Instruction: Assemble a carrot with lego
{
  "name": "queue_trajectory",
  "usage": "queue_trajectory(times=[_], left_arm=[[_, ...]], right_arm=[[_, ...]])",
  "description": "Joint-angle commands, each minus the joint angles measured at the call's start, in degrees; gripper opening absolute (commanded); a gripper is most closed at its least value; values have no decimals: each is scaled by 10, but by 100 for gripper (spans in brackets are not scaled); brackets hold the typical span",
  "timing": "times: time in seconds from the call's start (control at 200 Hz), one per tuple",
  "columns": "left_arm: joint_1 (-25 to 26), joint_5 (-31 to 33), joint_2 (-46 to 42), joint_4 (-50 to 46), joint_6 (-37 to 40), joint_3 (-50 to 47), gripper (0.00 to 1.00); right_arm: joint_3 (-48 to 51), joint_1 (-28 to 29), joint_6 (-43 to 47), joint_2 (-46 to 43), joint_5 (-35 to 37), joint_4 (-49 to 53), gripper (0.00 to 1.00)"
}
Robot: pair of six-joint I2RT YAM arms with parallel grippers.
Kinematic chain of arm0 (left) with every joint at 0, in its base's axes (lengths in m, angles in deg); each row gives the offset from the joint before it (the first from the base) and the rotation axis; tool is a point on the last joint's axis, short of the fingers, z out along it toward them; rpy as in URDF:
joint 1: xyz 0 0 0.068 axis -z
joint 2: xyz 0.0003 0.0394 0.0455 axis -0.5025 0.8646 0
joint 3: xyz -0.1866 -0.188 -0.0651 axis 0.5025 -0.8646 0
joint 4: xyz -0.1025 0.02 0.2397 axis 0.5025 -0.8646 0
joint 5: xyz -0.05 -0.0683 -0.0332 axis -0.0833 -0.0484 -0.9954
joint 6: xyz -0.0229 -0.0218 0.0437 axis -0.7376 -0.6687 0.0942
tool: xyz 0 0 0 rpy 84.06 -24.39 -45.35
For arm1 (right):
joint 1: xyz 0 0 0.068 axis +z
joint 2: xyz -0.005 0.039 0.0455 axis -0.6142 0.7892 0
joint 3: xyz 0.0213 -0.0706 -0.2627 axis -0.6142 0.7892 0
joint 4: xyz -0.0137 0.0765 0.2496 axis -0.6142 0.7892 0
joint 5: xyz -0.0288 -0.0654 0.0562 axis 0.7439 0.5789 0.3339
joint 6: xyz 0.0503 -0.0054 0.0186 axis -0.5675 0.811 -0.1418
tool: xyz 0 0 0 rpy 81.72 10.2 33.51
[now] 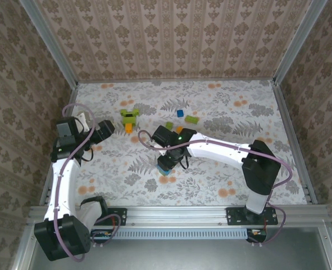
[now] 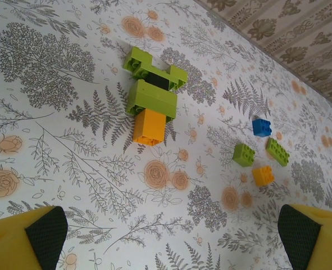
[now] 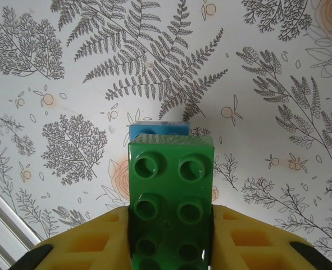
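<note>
**Top external.** The carrot (image 1: 130,118) lies flat on the table (image 1: 239,180), left of centre and toward the far side. The left gripper (image 1: 108,128) sits just left of it, apart from it. The right gripper (image 1: 166,164) points down at mid-table with a blue brick (image 1: 164,167) showing at its tip. Four loose bricks (image 1: 191,119) lie right of the carrot, beyond the right gripper.

**Left wrist.** The carrot's lime-green bricks spread at the far end and its orange tip (image 2: 149,126) points toward the camera. A blue, two lime and an orange loose brick lie to the right, well apart from it. The left gripper's jaws are spread to their widest — fingers (image 2: 45,236) in the lower corners, nothing between them.

**Right wrist.** The right gripper is clamped on a dark green brick (image 3: 171,191), studs facing the camera, with the yellow fingers pressed to both its sides. The blue brick sits against its far end — whether the two are joined cannot be told.
</note>
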Motion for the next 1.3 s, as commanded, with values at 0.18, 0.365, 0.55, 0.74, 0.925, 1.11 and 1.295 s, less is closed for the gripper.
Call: queue_trajectory(times=[0.18,0.365,0.55,0.74,0.925,1.11,1.295], left_arm=[[4,-10,0,9,12,-4,100],[4,-9,1,10,11,-4,100],[4,-9,1,10,11,-3,100],[3,-9,1,10,11,-3,100],[4,-9,2,11,11,-3,100],[4,-10,3,10,10,-3,100],[4,-9,3,10,11,-4,100]], right_arm=[[-14,5,10,20,-3,-2,33],[-16,5,11,25,-7,-1,33],[-17,5,14,28,-16,-1,33],[-16,5,17,35,-26,1,33],[-14,5,14,40,-26,8,33],[-6,6,12,40,-25,16,33],[0,12,11,44,-23,23,33]])
